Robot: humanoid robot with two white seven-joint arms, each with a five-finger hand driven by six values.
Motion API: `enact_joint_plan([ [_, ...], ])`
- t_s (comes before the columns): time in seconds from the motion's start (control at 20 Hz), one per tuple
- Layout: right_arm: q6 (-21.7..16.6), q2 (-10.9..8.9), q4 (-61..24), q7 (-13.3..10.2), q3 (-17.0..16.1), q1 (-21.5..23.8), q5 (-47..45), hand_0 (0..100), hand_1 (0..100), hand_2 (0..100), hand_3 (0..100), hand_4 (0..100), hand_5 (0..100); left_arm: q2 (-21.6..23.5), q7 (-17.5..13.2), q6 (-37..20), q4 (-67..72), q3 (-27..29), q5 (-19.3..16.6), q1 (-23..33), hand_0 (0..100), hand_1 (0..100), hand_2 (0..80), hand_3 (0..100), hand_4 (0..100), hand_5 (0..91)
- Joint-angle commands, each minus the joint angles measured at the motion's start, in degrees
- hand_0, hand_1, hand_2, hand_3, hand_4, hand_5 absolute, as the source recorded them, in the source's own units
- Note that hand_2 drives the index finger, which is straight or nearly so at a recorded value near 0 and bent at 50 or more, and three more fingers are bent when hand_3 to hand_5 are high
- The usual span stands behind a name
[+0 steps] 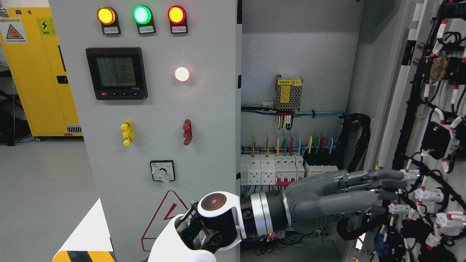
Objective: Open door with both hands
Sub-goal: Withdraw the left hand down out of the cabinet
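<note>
Head view: an electrical cabinet fills the frame, its left door shut and its right door swung wide.
Left door (160, 109): closed, grey, its right edge running straight down just left of the cabinet opening; it carries three lamps, yellow (106, 15), green (141, 15) and red (176, 15), a digital meter (116, 72), a lit white lamp (182, 74), a yellow handle (127, 133), a red handle (187, 131), a rotary switch (162, 171) and a red warning triangle (164, 218).
Right door (433, 120): open, at the far right of the left door, its wired inner face turned toward the camera, its pale hinge-side edge slanting down beside the cabinet's right wall.
Cabinet interior (295, 54): exposed between the two doors; bare grey back panel above, a power supply module (288, 92) mid-height, a row of circuit breakers (273, 169) below it.
Left hand (346, 196): its arm enters low, in front of the left door's bottom corner, and reaches rightward across the opening.
Fingers (382, 178): stretched out nearly straight and close together, holding nothing; the tips lie at the white connectors (429, 194) on the right door's inner face, contact not certain.
Open room: the upper cabinet opening is free of the arm; grey floor lies left of the left door, with a yellow storage cabinet (40, 72) beyond it.
Right hand: out of view.
</note>
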Motion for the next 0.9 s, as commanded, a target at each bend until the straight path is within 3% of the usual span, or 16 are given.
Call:
enact_joint_plan([
  [0.0,-0.01,0.79,-0.02,-0.02,-0.09,-1.41,0.53,0,50,4,0,0,0,10.41,0.16,-2.72,-10.51,3.45,-8.59,20.10,12,56,0.0,0,0,0.0],
  [0.15,0.08,0.79,-0.02,-0.02,-0.09,-1.33,0.53,0,50,4,0,0,0,14.36,0.25,-7.55,-10.16,4.33,-11.22,31.00,12,56,0.0,0,0,0.0],
  [0.3,-0.01,0.79,-0.02,-0.02,-0.09,-1.33,0.53,0,50,4,0,0,0,15.69,0.25,-14.14,-5.34,4.68,-20.00,40.58,12,56,0.0,0,0,0.0],
  [0.45,-0.01,0.79,-0.02,-0.02,-0.09,-1.33,0.53,0,50,4,0,0,0,15.08,0.16,-18.71,5.62,4.86,-22.92,46.74,12,56,0.0,0,0,0.0],
  [0.65,-0.01,0.70,-0.02,-0.02,-0.09,-1.33,0.53,0,50,4,0,0,0,13.94,0.16,-23.63,25.55,4.77,-22.92,48.26,12,56,0.0,0,0,0.0],
  [0.85,-0.01,0.70,-0.02,-0.02,-0.09,-1.33,0.53,0,50,4,0,0,0,10.17,0.07,-36.53,52.44,6.08,-22.48,47.03,12,56,0.0,0,0,0.0],
])
